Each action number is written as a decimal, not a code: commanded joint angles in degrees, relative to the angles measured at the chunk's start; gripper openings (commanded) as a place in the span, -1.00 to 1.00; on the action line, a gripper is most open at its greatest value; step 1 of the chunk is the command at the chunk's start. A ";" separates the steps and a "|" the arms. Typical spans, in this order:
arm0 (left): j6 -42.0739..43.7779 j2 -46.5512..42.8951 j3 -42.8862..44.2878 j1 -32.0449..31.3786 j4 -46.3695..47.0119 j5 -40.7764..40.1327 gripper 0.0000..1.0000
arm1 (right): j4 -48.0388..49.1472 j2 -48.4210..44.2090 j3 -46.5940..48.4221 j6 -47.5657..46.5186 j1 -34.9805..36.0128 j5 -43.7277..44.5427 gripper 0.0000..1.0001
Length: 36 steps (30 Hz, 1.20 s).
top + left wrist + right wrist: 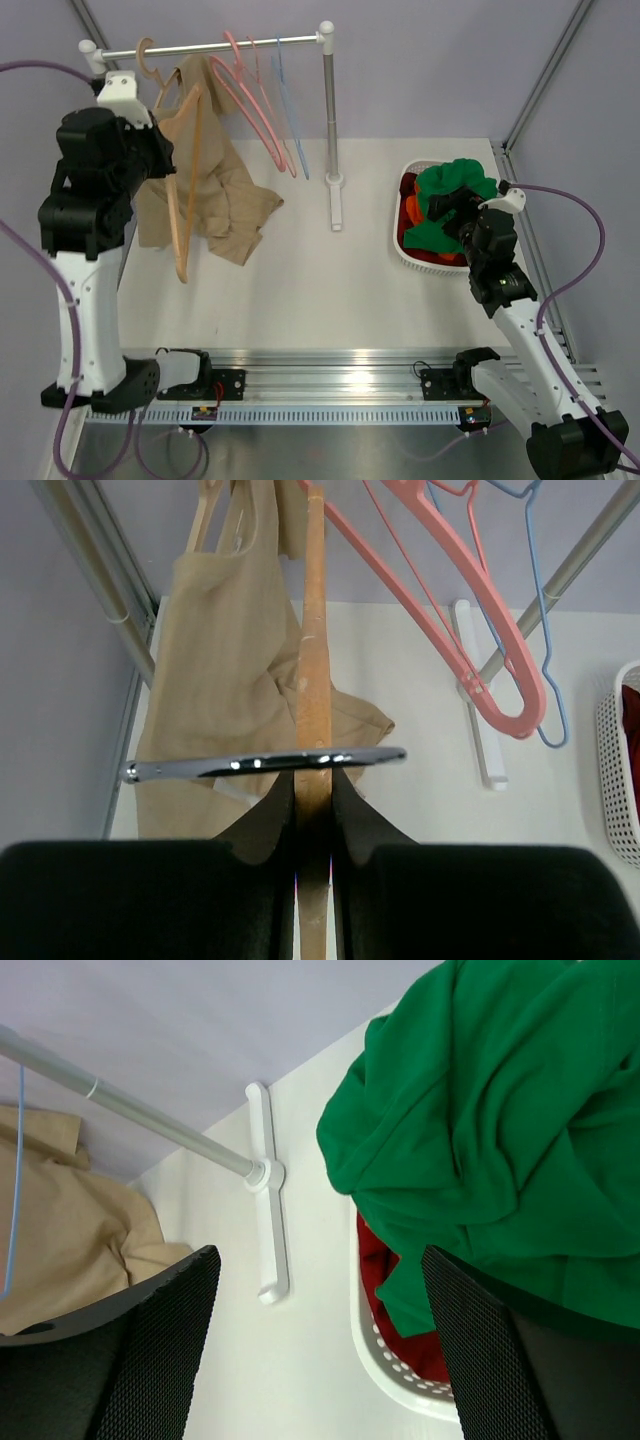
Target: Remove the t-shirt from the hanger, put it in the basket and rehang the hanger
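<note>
On the right side of the white table [330, 290], the t-shirt [455, 185] lies crumpled in a white mesh basket [405, 255], fully off the hanger. It is a bright green heap with deep folds and no clear collar or hem. Its bulk runs from the far right of the basket towards the near left, and it spills over a red garment [408, 215] underneath.

At the far left stands a clothes rail [230, 44]. A beige top [215, 200] droops from it, with pink hangers [255, 100] and a thin blue hanger [285, 110] to its right.

The left arm rises tall from its near-left base and bends in towards the rail. The right arm stretches from the near-right corner out to the basket, with its wrist over the near rim.

The hanger [184, 230] is bare pale wood. Its long axis runs from far to near, sloping down in front of the beige top, and the left wrist camera sees it edge-on. The left gripper [313, 780] is pinched tight on the wood, with a thin chrome rod [200, 768] crossing just beyond its fingertips.

The right gripper [318, 1260] is spread wide and holds nothing. One finger sits beside the green cloth, but I cannot tell if they touch.
</note>
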 commanded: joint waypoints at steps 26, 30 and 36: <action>2.79 37.14 29.28 8.53 12.77 13.49 -1.00 | 2.60 -3.80 -5.99 -2.71 9.03 -13.29 0.83; 3.14 38.98 31.03 8.53 14.71 15.96 -1.00 | 3.13 -3.01 -5.90 -2.88 9.65 -13.82 0.83; 1.65 42.41 31.48 8.88 18.56 19.12 -1.00 | 3.31 -2.30 -5.63 -3.50 10.09 -14.52 0.84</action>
